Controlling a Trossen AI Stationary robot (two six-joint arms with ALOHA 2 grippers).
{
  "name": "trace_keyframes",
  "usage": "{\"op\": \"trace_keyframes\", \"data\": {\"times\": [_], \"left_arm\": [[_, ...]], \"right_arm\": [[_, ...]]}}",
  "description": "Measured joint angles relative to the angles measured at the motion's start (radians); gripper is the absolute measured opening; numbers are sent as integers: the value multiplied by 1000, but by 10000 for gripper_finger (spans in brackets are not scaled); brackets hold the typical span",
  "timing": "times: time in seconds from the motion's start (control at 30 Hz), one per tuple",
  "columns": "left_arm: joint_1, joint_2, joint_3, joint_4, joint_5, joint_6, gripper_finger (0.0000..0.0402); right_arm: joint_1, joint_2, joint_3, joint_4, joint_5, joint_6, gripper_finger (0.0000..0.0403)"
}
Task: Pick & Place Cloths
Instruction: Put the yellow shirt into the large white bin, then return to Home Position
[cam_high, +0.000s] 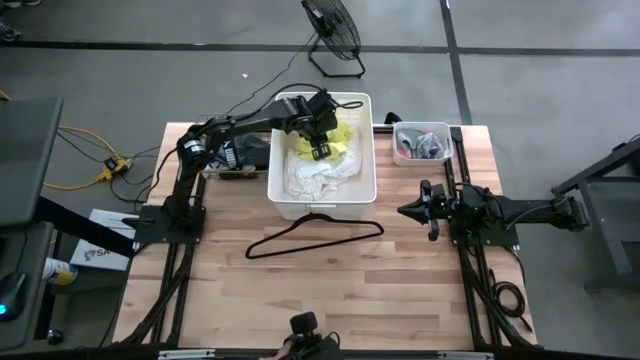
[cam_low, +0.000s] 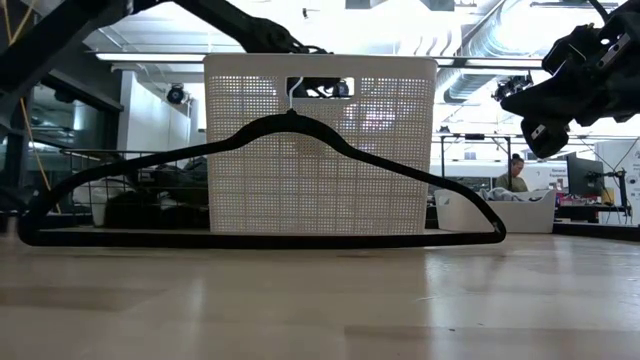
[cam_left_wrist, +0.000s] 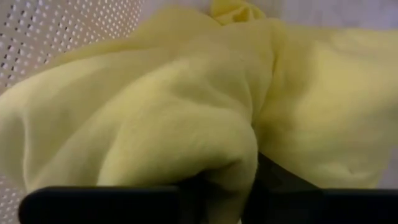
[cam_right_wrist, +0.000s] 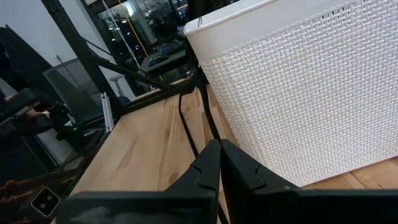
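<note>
A bright yellow cloth (cam_high: 341, 134) lies on a large white cloth (cam_high: 315, 178) inside the white plastic basket (cam_high: 272, 165) at the table's far middle. My left gripper (cam_high: 320, 151) is down in the basket on the yellow cloth, which fills the left wrist view (cam_left_wrist: 186, 93). Its fingers stand slightly open at that cloth. Dark cloths (cam_high: 246, 152) lie left of the basket. My right gripper (cam_high: 405, 210) is shut and empty, hovering right of the basket; it also shows in the right wrist view (cam_right_wrist: 219, 155). My left gripper is opening at the yellow cloth (cam_left_wrist: 227, 155), coming from above and pointing down into the basket. The cloth hides the fingertips. The rest of the cloth lies slack in the basket on the white cloth.
A thin black hanger (cam_high: 310, 236) leans upright against the front of the basket and shows in the low view (cam_low: 260, 240). A small bin (cam_high: 420, 142) with dark items stands at the back right. Bare wooden table (cam_high: 330, 300) spreads toward the near edge.
</note>
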Motion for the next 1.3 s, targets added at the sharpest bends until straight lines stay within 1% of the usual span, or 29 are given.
{"op": "trace_keyframes", "data": {"times": [0.13,0.27,0.37,0.43,0.57,0.63,0.73,0.83,0.93,1.17,1.3], "left_arm": [[0,-2,0,-3,0,-19,69],[0,-2,12,-30,3,-18,106],[-1,-3,40,-62,4,-18,152],[-1,-3,61,-95,8,-18,189],[-1,-3,140,-184,30,-24,263],[-1,-3,180,-232,31,-28,291],[-1,-3,251,-295,30,-53,318],[-1,-4,314,-354,30,-79,327],[-3,-4,384,-409,30,-90,325],[-31,-5,527,-515,31,-109,300],[-64,-53,510,-512,28,-108,271]], "right_arm": [[0,0,0,0,0,0,3],[0,0,0,0,0,0,3],[0,0,0,0,0,0,3],[0,0,0,0,0,0,3],[0,0,0,0,0,0,3],[0,0,0,0,0,0,3],[0,0,0,0,0,0,3],[0,0,0,0,0,0,3],[0,0,0,0,0,0,3],[0,0,0,0,0,0,3],[0,0,0,0,0,0,3]]}}
